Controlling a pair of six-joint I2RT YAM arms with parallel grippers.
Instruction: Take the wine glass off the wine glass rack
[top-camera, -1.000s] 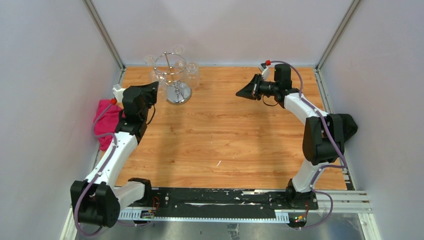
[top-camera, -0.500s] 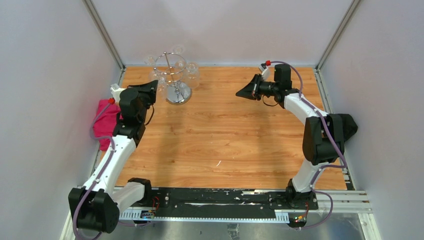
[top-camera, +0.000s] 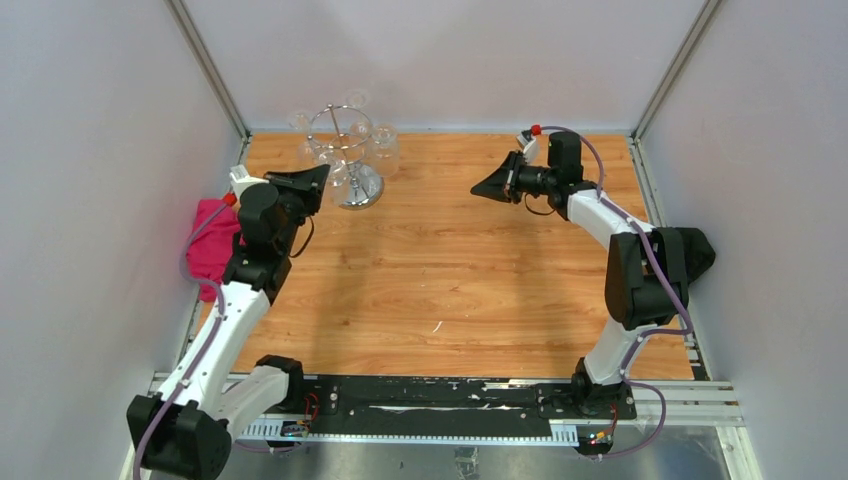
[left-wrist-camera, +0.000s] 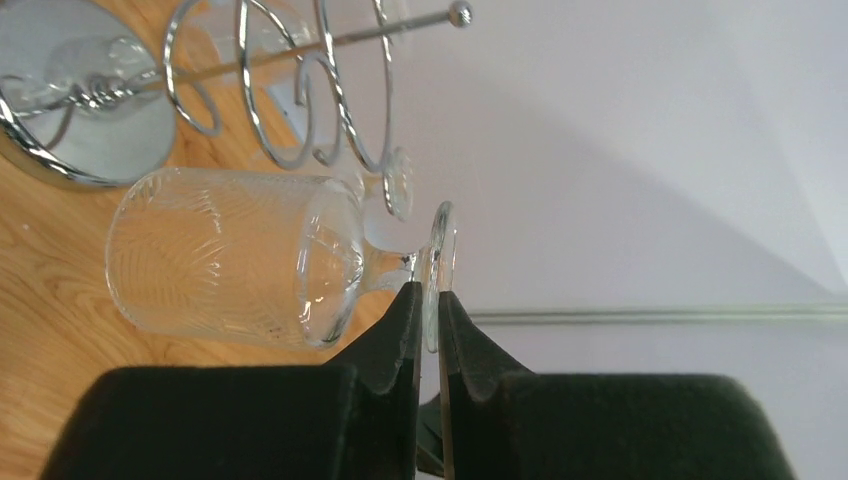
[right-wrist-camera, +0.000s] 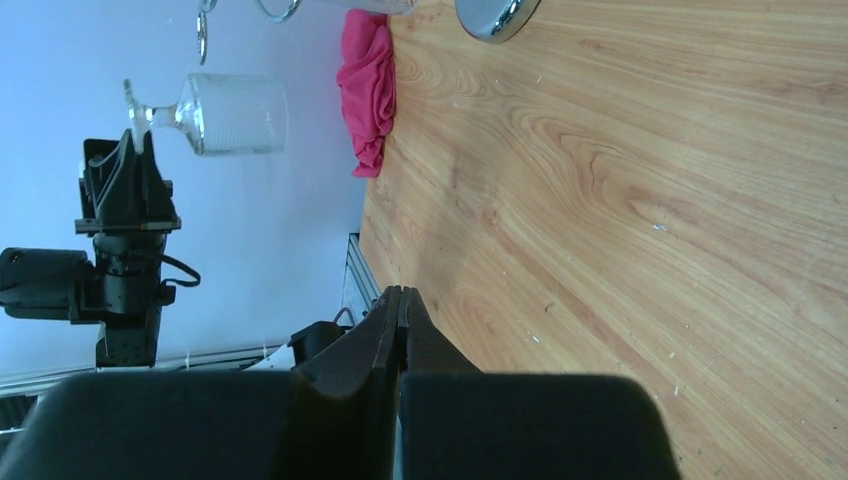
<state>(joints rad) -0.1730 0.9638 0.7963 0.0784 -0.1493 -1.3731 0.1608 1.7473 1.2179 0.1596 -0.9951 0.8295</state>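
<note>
At the far-left corner of the wooden table (top-camera: 450, 270), the left gripper (left-wrist-camera: 428, 300) pinches the flat foot of a wine glass (left-wrist-camera: 230, 255), its jaws drawn narrow around the rim of the thin disc. The glass hangs bowl-down in the air, its ribbed clear bowl just beside the wine glass rack (top-camera: 345, 150), on the rack's near-left side. In the left wrist view the gripped foot stands apart from the rack's curled chrome hooks, with pale wall showing between them; what looks like the foot of another glass sits at the nearest hook. The rack stands upright on its round mirrored base near the back wall, its thin central pole rising to the top ring, and other glasses (top-camera: 386, 147) hang from it on the far and right sides. Across the table, the right gripper (right-wrist-camera: 400, 295) is held above the boards near the back-right corner, its jaws pressed together with nothing between them, pointing left toward the rack and well apart from it. A pink cloth (top-camera: 207, 250) lies crumpled at the table's left edge, beside the left arm
</note>
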